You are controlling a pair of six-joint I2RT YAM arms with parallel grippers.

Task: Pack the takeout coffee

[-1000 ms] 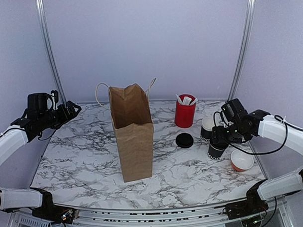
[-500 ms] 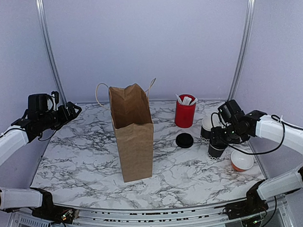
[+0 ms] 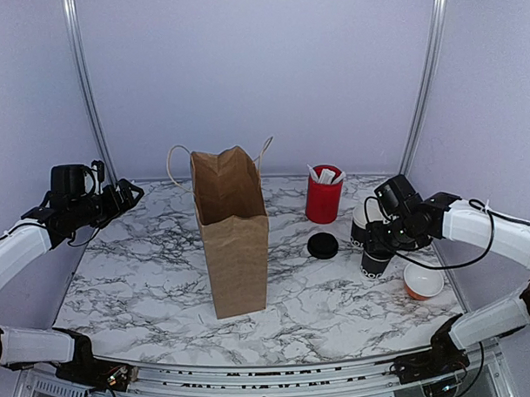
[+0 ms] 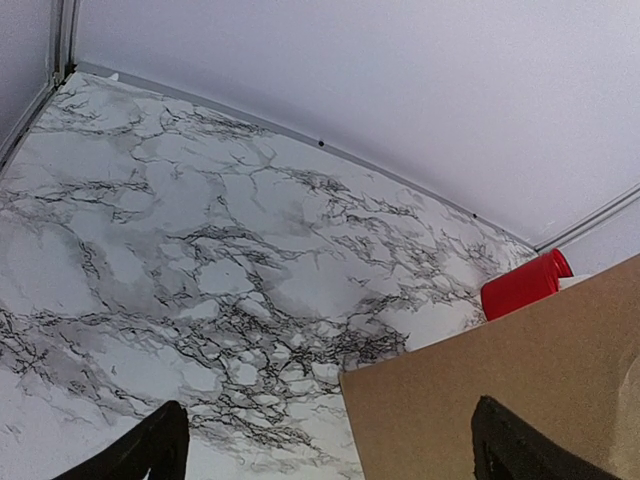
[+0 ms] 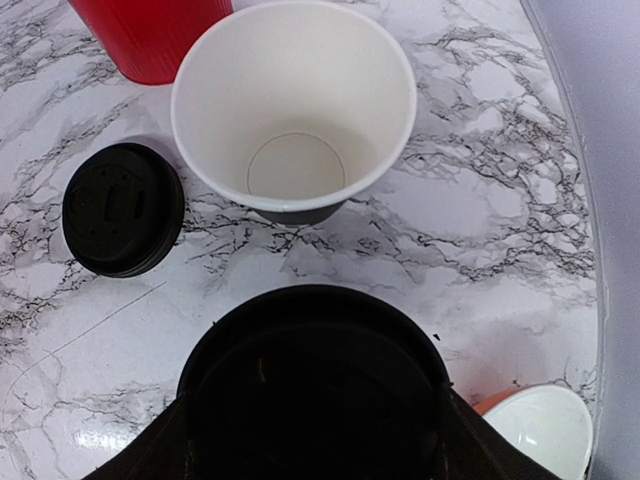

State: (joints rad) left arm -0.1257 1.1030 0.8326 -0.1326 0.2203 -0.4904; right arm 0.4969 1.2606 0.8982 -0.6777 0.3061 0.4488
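Note:
The takeout coffee (image 3: 374,266), a black cup with a black lid (image 5: 315,390), stands at the table's right side. My right gripper (image 3: 380,242) comes down over it. In the right wrist view its fingers (image 5: 165,445) press against both sides of the lid, so the right gripper (image 5: 312,440) is shut on the cup. The brown paper bag (image 3: 233,243) stands upright and open-topped at the table's middle. My left gripper (image 3: 125,193) hovers high at the far left, open and holding nothing; its wrist view shows the left gripper (image 4: 330,455) over bare table, left of the bag.
A twin black cup (image 3: 363,221) with a white inside (image 5: 293,110) stands just behind the held cup. A loose black lid (image 3: 322,245) lies left of it. A red tub of sachets (image 3: 323,196) stands farther back. An orange bowl (image 3: 423,280) sits at the right.
My right gripper has shifted slightly left and its fingers have narrowed onto the lidded cup. The left arm has barely moved.

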